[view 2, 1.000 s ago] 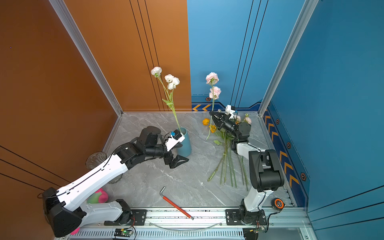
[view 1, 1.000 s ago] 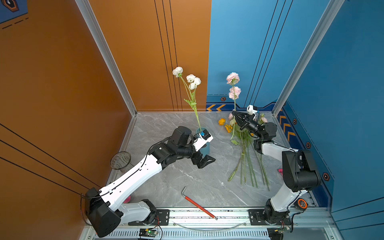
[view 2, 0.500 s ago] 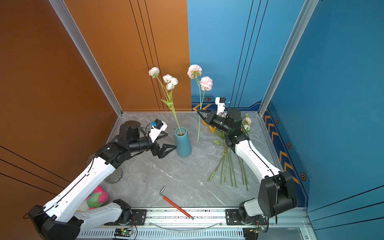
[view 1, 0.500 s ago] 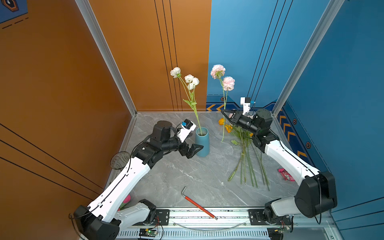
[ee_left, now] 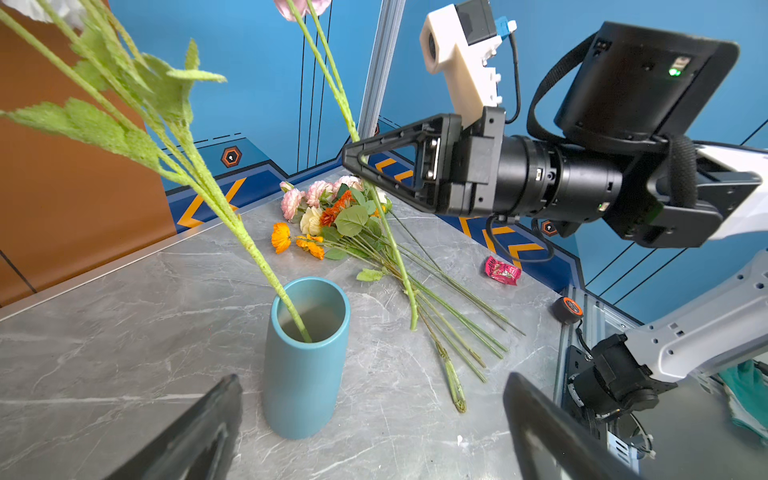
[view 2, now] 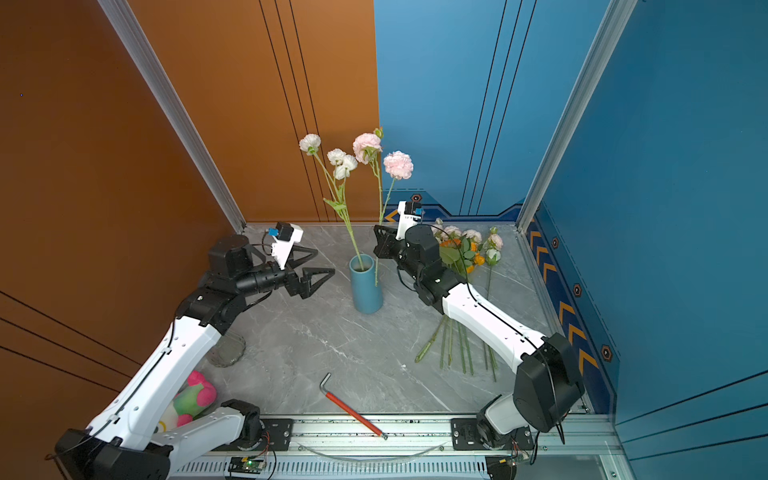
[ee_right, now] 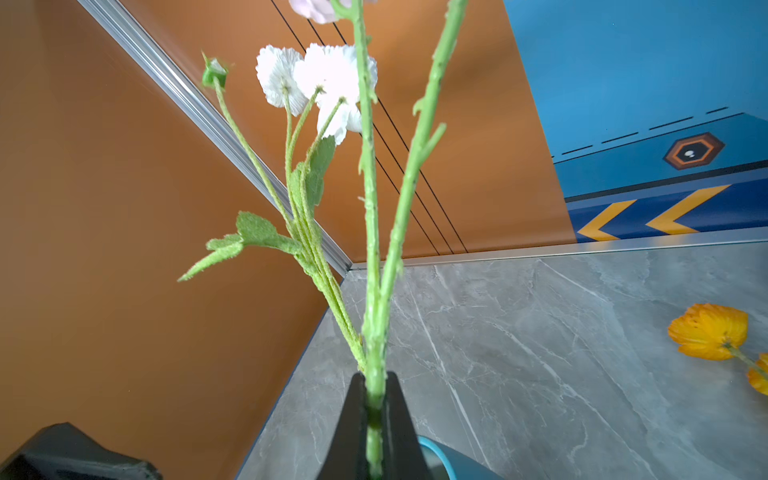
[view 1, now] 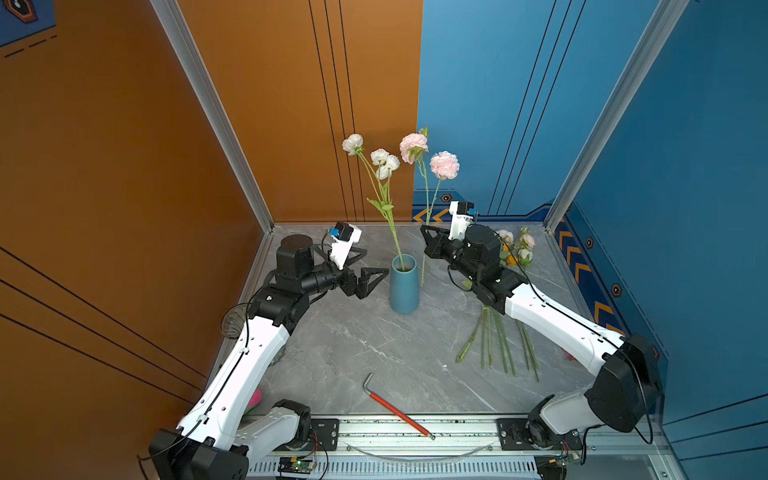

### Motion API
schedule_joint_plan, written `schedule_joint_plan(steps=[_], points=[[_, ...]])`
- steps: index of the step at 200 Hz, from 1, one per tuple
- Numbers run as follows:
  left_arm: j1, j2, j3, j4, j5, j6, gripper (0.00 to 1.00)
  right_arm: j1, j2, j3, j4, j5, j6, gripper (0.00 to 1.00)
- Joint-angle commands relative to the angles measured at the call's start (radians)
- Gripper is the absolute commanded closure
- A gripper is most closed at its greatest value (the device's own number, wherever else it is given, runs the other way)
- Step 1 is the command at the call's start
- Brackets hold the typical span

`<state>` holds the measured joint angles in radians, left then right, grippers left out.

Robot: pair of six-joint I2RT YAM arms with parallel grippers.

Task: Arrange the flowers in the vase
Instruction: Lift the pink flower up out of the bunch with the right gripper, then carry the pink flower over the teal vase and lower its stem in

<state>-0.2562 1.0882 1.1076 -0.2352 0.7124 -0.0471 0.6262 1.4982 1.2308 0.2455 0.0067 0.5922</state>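
Pinching: right jaws grip pink flower (view 1: 444,165) stem, tip beside vase (view 1: 403,291).
Left jaws: spread, empty.
Risk: stem tip could catch rim, tipping vase.

A teal, straight-walled vase (view 1: 403,286) stands upright on the grey table (view 1: 353,357). One white-flowered stem (view 1: 384,183) with three blooms stands in it, leaning against the rim. A pink stem (view 1: 428,174) with two blooms is held nearly upright just beside the vase, pinched in the right claw (view 1: 424,230), its cut end outside the rim. The remaining bunch (view 1: 498,340) lies flat on the table, blooms towards the back wall.
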Motion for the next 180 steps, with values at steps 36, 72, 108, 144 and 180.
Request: schedule_joint_plan(steps=[36, 72, 108, 144, 180], points=[[0.015, -0.014, -0.012, 0.039, 0.058, -0.038, 0.02, -0.064, 0.057, 0.039, 0.21, -0.124, 0.166, 1.0], [0.017, -0.01, -0.011, 0.074, 0.064, -0.046, 0.02, -0.17, 0.176, -0.058, 0.783, -0.505, 0.632, 1.0], [0.012, -0.006, -0.012, 0.077, 0.069, -0.05, 0.02, -0.21, 0.307, -0.082, 1.172, -0.65, 0.962, 1.0], [0.011, -0.002, -0.012, 0.077, 0.067, -0.051, 0.02, -0.197, 0.269, -0.135, 1.167, -0.674, 0.923, 1.0], [0.012, -0.003, -0.012, 0.077, 0.065, -0.049, 0.02, -0.183, 0.295, -0.077, 1.079, -0.597, 0.856, 1.0]])
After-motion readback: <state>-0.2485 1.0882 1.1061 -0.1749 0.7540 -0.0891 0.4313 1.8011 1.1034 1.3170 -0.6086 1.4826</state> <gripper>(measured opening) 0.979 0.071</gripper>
